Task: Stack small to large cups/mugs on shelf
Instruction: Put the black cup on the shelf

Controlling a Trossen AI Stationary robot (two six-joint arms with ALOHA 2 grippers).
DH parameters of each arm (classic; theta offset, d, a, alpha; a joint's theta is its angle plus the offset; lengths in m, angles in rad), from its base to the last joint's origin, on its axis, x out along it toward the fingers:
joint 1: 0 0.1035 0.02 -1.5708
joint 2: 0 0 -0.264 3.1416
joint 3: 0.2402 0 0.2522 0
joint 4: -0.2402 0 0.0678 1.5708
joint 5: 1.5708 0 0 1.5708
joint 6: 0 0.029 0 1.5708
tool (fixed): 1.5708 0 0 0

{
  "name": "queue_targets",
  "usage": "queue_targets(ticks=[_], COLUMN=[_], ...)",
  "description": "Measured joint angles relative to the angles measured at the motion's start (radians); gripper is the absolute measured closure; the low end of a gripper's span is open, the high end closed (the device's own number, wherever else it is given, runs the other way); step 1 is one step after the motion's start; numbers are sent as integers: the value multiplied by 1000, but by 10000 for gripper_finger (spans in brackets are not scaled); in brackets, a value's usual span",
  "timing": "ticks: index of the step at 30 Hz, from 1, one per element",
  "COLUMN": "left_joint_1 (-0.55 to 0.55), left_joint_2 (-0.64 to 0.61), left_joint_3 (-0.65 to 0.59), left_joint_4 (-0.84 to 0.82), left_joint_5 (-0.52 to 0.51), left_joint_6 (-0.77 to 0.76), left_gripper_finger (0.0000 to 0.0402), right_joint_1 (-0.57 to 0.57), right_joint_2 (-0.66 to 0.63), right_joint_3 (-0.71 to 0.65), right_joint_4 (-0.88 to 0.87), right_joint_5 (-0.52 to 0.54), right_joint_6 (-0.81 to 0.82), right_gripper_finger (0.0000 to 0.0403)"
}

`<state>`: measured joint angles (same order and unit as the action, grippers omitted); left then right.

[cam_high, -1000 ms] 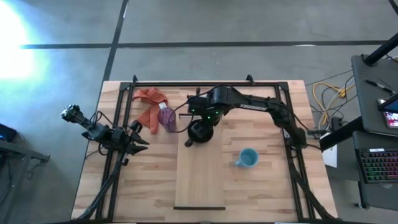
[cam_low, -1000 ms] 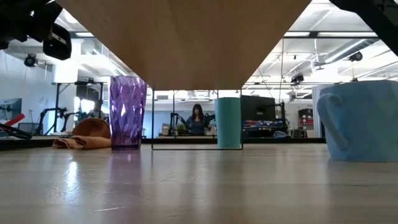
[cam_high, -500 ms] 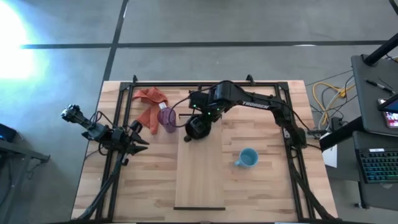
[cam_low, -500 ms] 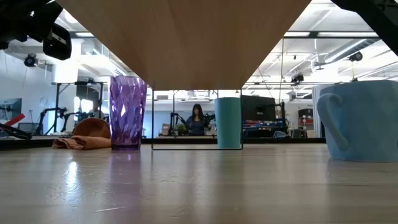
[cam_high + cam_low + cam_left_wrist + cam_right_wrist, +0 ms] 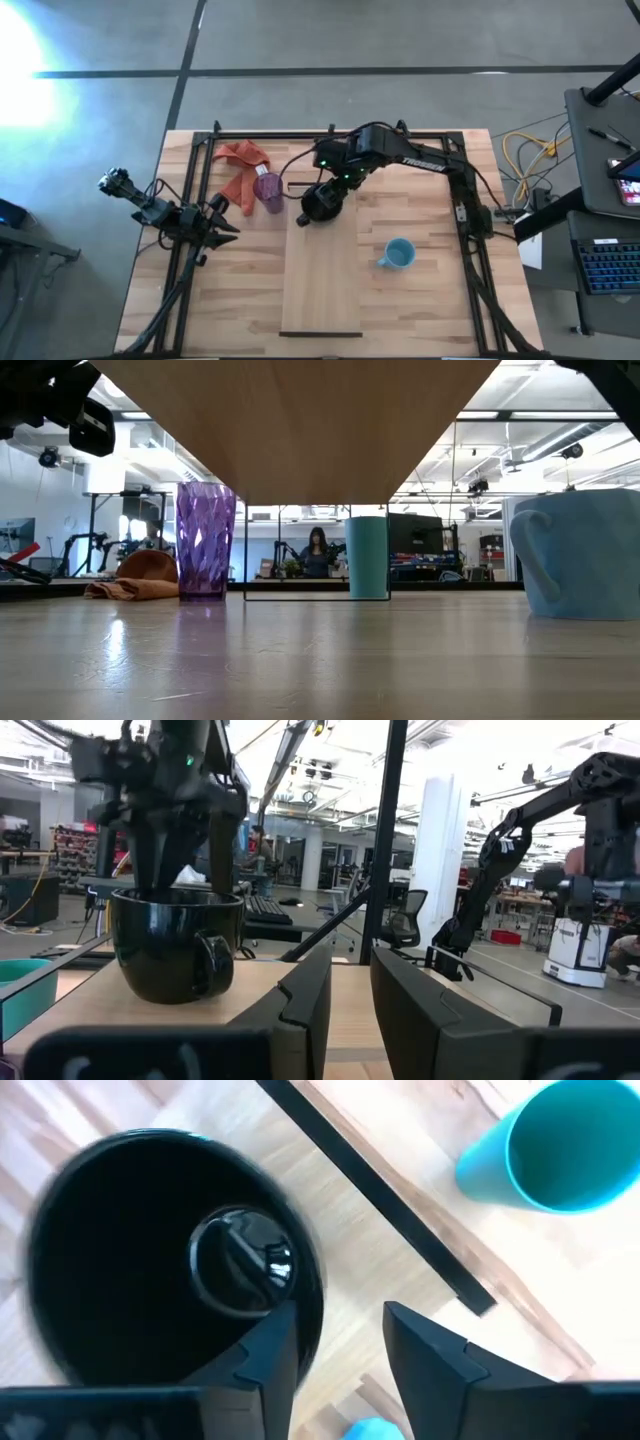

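Observation:
The black mug (image 5: 318,205) stands upright on the far end of the shelf (image 5: 320,285), its handle (image 5: 215,965) toward the left arm. My right gripper (image 5: 340,1320) is open just above its rim, pointing down, one finger over the inside and one outside. The green cup (image 5: 560,1140) stands on the table beyond the shelf's dark end strip (image 5: 380,1200). The purple cup (image 5: 268,190) is left of the shelf and the light blue mug (image 5: 398,253) right of it. My left gripper (image 5: 232,222) waits open at the table's left. My right gripper's fingers (image 5: 275,1350) come from above on either side of the black mug's rim (image 5: 318,1295), on the side away from its handle. Whether a finger touches the rim I cannot tell. The mug rests on the shelf by its base.
An orange cloth (image 5: 240,160) lies at the far left behind the purple cup. A black metal frame (image 5: 200,180) runs round the table's edges. The near part of the shelf is bare wood. A person (image 5: 317,550) shows in the room far beyond the table.
My right gripper has opened over the black mug and let go of it, and the arm has drawn back a little toward the table's far edge. The mug stays upright on the shelf's far end.

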<state>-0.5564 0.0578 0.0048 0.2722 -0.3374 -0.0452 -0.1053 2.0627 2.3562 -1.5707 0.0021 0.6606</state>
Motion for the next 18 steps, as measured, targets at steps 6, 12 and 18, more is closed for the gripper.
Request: queue_targets(ticks=[6, 12, 18], left_joint_1=[0, 1, 2], left_joint_2=[0, 6, 34], left_joint_3=[0, 0, -1], left_joint_4=[0, 82, 432], left_joint_5=[0, -65, -69], left_joint_6=[0, 78, -47], left_gripper_finger=[340, 340, 340], right_joint_1=[2, 5, 5], right_joint_2=[-70, -148, -185], right_joint_3=[0, 0, -2], right_joint_4=[6, 6, 5], right_joint_5=[16, 114, 167], right_joint_6=[-41, -63, -36], right_gripper_finger=[252, 258, 264])
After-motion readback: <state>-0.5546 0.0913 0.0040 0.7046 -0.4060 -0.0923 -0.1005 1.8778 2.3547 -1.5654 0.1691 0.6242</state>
